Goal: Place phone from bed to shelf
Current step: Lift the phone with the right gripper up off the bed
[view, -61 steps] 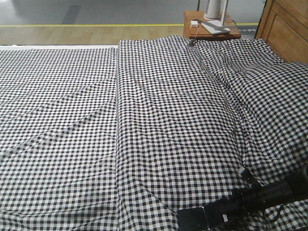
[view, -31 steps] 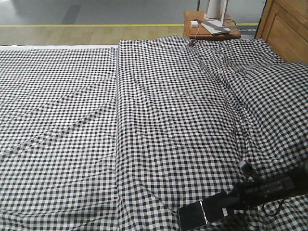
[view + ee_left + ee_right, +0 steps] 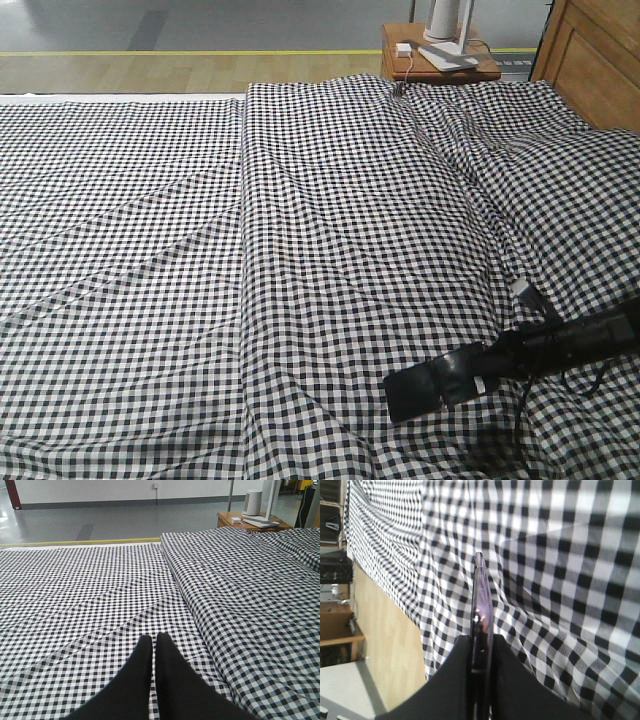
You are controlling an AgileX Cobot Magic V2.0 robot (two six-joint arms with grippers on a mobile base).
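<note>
Two tools: right tool (image 3: 481,639) clamps flat glossy black phone (image 3: 480,587) near front-right corner of black-and-white checked bed (image 3: 300,250); left tool (image 3: 154,642) closed.

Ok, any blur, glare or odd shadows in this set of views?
Front view: sharp and evenly lit, a soft shadow on the bed near the phone. Left wrist view: cloth crisp, left claw soft-edged, sheen on the floor top left. Right wrist view: nearby checks blurred, a purplish glint along the phone's edge in the right claw.
</note>
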